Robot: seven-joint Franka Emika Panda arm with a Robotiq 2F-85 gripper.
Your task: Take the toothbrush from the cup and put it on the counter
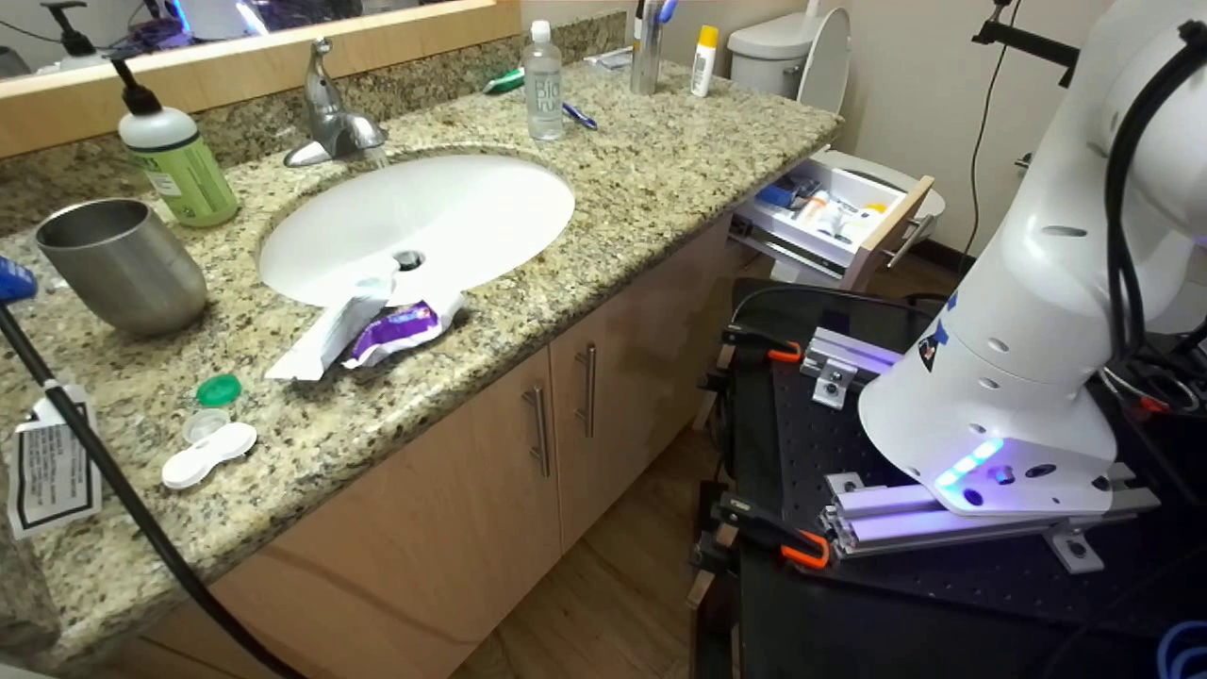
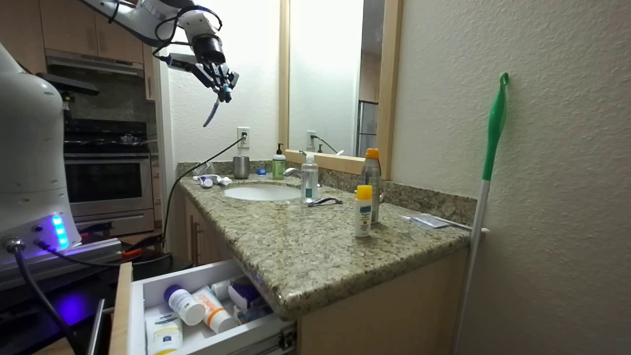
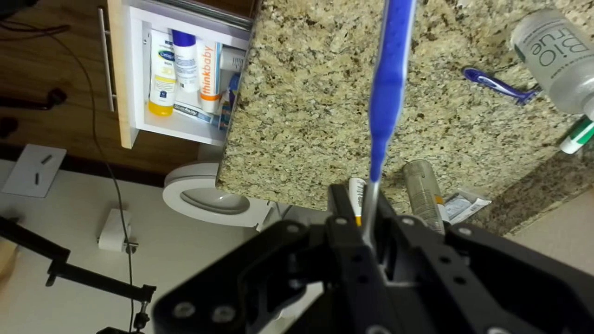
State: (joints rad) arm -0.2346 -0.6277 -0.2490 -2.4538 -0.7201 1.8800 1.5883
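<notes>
My gripper [image 2: 225,92] is high above the far end of the counter in an exterior view, shut on the toothbrush [image 2: 212,113], which hangs down at a slant in the air. In the wrist view, the toothbrush [image 3: 387,88] shows a blue handle and a clear part between the fingers of the gripper [image 3: 361,195]; its head is hidden. The grey metal cup [image 1: 127,269] stands upright on the granite counter [image 1: 660,160], left of the sink; it also shows in an exterior view [image 2: 241,167]. No brush shows in it.
A green soap bottle [image 1: 184,165], clear bottle [image 1: 544,85], razor [image 1: 580,116], yellow-capped bottle [image 2: 364,212] and tall spray can [image 2: 372,177] stand or lie on the counter. A purple tube [image 1: 401,330] lies at the sink edge. A drawer [image 2: 207,305] is open. A black cable crosses the counter's end.
</notes>
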